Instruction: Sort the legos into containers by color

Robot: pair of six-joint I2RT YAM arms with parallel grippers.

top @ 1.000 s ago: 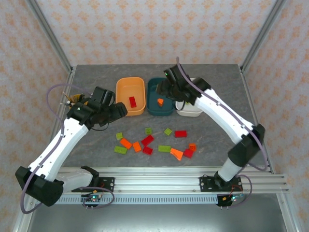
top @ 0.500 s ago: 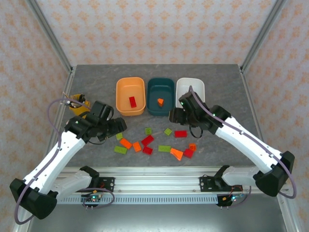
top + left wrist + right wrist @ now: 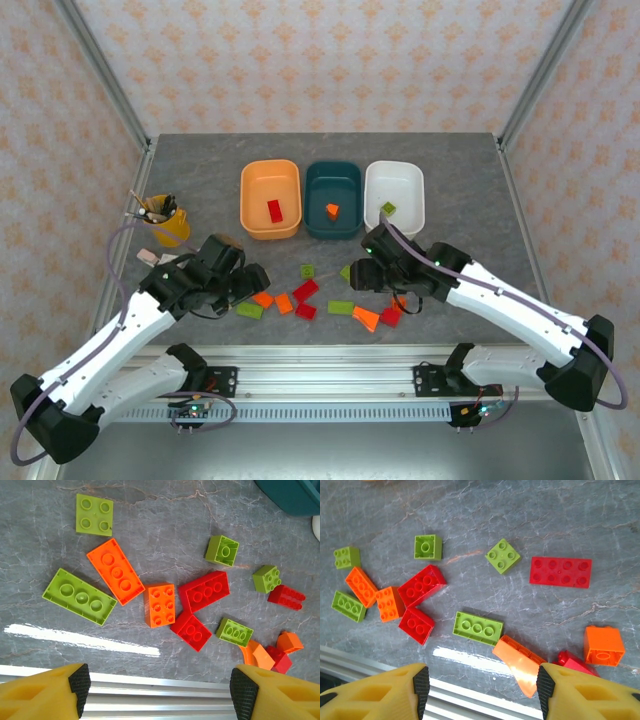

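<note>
Loose legos lie in a patch (image 3: 320,295) near the table's front. In the left wrist view my open left gripper (image 3: 161,687) hovers over a green oblong (image 3: 79,596), an orange oblong (image 3: 115,578) and red bricks (image 3: 204,591). My left gripper (image 3: 252,278) is at the patch's left end. My right gripper (image 3: 352,272) is open above a green oblong (image 3: 477,628) and an orange slope (image 3: 522,662), its jaws (image 3: 483,682) empty. The orange tub (image 3: 245,200) holds a red brick (image 3: 275,210), the teal tub (image 3: 345,190) an orange one (image 3: 332,210), the white tub (image 3: 400,185) a green one (image 3: 387,208).
A yellow cup of pens (image 3: 166,220) stands at the left, behind my left arm. The aluminium rail (image 3: 330,365) runs along the table's front edge, just below the bricks. Bare grey tabletop lies to the right of the white tub.
My right arm has swung from over the tubs down to the loose bricks, and a green brick now lies in the white tub. My left arm moved nearer and rightward, to the bricks.
</note>
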